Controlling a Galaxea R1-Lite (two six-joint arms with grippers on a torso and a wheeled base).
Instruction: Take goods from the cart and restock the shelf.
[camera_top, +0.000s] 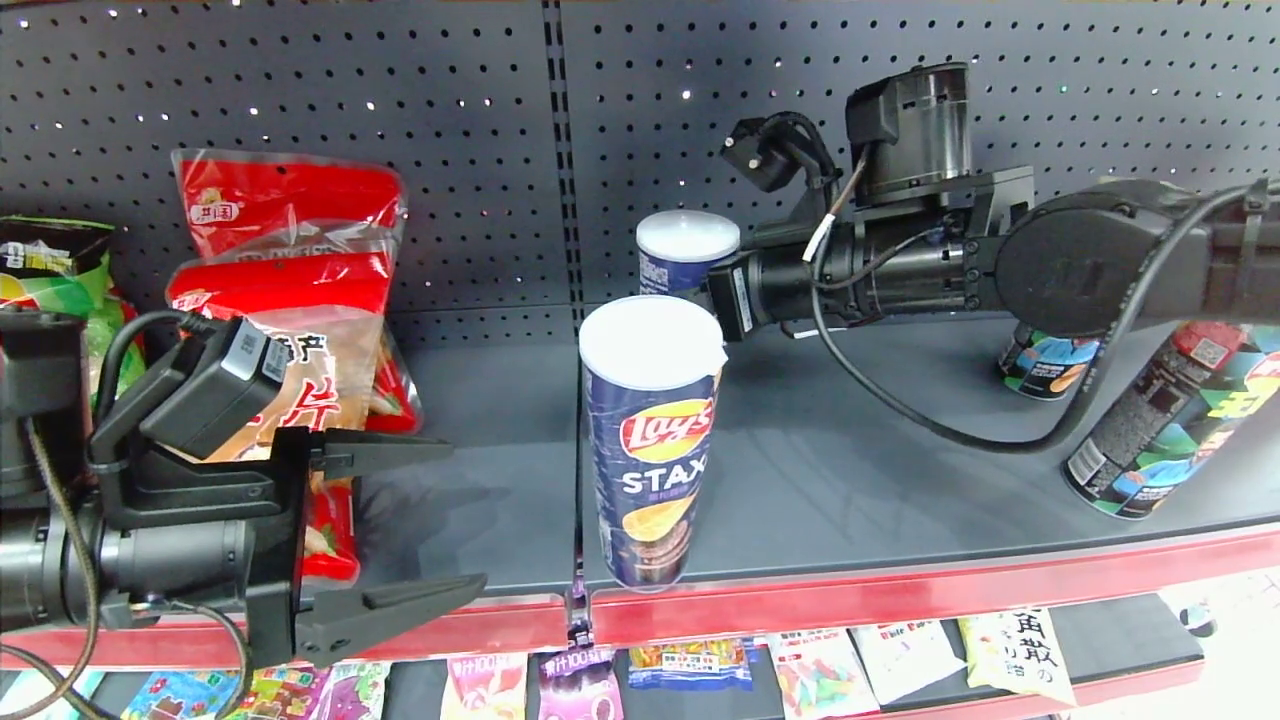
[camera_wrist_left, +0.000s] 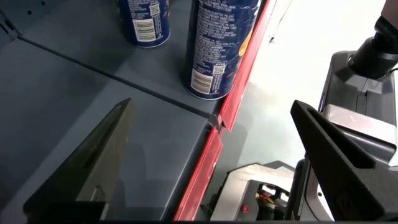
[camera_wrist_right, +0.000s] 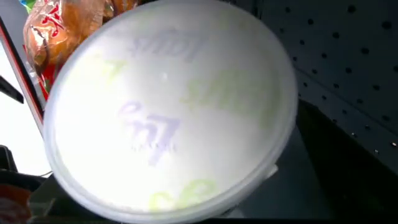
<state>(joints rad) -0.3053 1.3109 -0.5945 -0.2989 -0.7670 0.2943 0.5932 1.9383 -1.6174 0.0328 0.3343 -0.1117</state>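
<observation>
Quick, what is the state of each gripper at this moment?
Left gripper: open, holding nothing.
Right gripper: at the rear chips can; open.

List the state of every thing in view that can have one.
left gripper, jaws open, empty
front blue can, upright, lid on, at the front edge of the shelf
rear blue can, upright, lid on
red snack bags, standing, sealed
black can, standing on its base
</observation>
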